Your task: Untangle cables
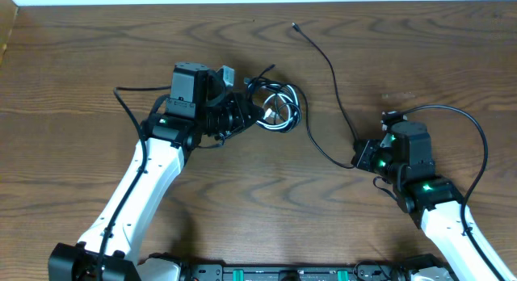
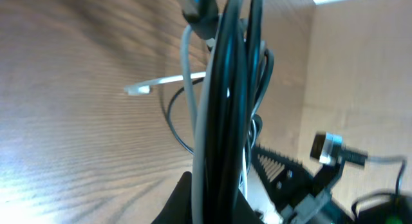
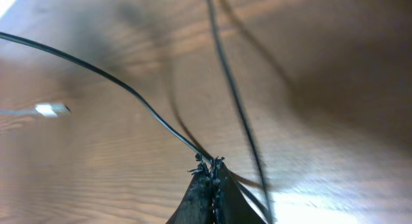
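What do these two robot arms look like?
The left arm and right arm each have a white tube-like limb, black jointed blocks and a thin black wire looping alongside; the right arm also shows small green lights. The left pincer and right pincer are black, with two narrow fingers.

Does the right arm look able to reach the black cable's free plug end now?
Probably not yet: the right arm has its jaws shut on the black cable; otherwise bare table separates it from the plug end.
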`<state>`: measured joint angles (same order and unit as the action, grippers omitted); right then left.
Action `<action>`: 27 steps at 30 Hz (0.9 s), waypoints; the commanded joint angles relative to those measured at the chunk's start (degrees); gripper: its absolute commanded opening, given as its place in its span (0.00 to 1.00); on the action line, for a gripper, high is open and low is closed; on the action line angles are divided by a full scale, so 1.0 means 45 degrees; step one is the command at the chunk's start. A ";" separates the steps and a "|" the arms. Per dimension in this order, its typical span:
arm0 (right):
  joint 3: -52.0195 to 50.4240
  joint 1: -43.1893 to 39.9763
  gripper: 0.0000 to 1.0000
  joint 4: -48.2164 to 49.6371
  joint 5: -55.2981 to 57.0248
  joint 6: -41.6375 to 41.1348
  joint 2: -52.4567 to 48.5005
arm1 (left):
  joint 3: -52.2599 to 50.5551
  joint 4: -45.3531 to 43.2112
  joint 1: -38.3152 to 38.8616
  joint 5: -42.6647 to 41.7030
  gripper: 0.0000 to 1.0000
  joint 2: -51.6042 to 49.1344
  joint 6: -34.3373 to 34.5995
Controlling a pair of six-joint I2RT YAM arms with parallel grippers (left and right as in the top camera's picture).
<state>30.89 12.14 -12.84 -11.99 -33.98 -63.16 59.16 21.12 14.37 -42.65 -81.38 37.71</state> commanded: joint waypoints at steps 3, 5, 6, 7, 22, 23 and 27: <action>0.0097 0.0039 0.01 0.1535 -0.3546 0.1010 0.0010 | 0.0068 -0.0097 0.0340 -0.1666 0.07 -0.0034 -0.3954; 0.0097 0.0039 0.02 0.2409 -0.5523 0.1506 0.0010 | 0.0068 -0.0107 0.0500 -0.1666 0.07 -0.0034 -0.4852; 0.0097 0.0039 0.04 0.2798 -0.6309 0.1559 0.0010 | 0.0068 -0.0131 0.0559 -0.1666 0.08 -0.0034 -0.5056; 0.0097 0.0039 0.06 0.3138 -0.6946 0.1545 0.0010 | 0.0068 -0.0160 0.0617 -0.1656 0.08 -0.0034 -0.5090; 0.0097 0.0063 0.10 0.3536 -0.7354 -0.0738 0.0005 | 0.0068 -0.0199 0.0685 -0.0845 0.07 -0.0039 0.2837; 0.0097 0.0063 0.11 0.3439 -0.7242 -0.0743 0.0005 | 0.0068 -0.0199 0.0685 -0.0850 0.08 -0.0039 0.3653; 0.0097 0.0063 0.13 0.3235 -0.7130 -0.0738 0.0005 | 0.0068 -0.0204 0.0685 -0.0850 0.08 -0.0039 0.5319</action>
<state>30.96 12.19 1.89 -44.93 -36.77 -63.16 59.16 20.56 17.43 -46.22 -81.38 50.72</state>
